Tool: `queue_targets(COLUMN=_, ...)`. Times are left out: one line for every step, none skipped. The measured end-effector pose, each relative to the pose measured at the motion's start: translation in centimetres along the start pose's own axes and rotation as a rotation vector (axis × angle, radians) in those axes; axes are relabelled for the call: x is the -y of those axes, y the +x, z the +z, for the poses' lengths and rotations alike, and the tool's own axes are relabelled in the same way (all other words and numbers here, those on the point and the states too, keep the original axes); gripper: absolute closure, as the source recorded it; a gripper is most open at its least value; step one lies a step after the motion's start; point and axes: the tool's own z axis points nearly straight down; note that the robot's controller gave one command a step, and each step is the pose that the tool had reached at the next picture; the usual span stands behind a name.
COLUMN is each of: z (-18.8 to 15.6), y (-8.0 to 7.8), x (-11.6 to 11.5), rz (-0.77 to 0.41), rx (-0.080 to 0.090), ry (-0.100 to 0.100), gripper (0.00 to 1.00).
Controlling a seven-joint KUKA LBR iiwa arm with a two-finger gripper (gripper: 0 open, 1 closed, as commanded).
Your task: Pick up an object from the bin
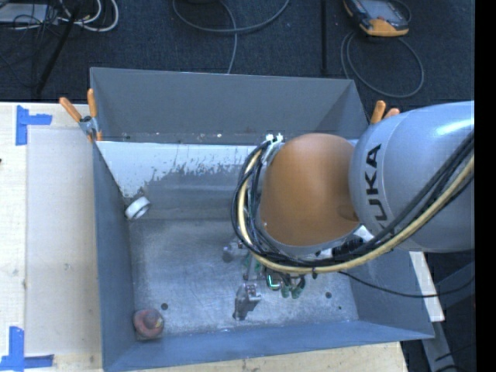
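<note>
Two small things lie in the grey bin (217, 107): a white ring-shaped piece (137, 208) at the left where the far slope meets the floor, and a brownish round lump (147, 322) in the near left corner. The gripper (246, 294) hangs low over the floor's near middle, under the arm's orange cover (306, 188), well apart from both. I cannot tell whether it is apart or together. The approach step seems in hand; next it likely needs to travel left to either thing.

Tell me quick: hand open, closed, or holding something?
Hand: cannot be told. It is low over the bin floor, partly hidden by the arm's orange cover.
</note>
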Motion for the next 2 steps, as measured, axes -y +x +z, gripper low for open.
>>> queue_targets(z=12.5, y=-0.5, x=-2.9, rz=-0.162, rx=0.029, ry=-0.004, gripper=0.00)
queue_targets(z=9.7, y=0.1, x=4.1, rz=-0.123, rx=0.011, ry=0.003, gripper=0.00)
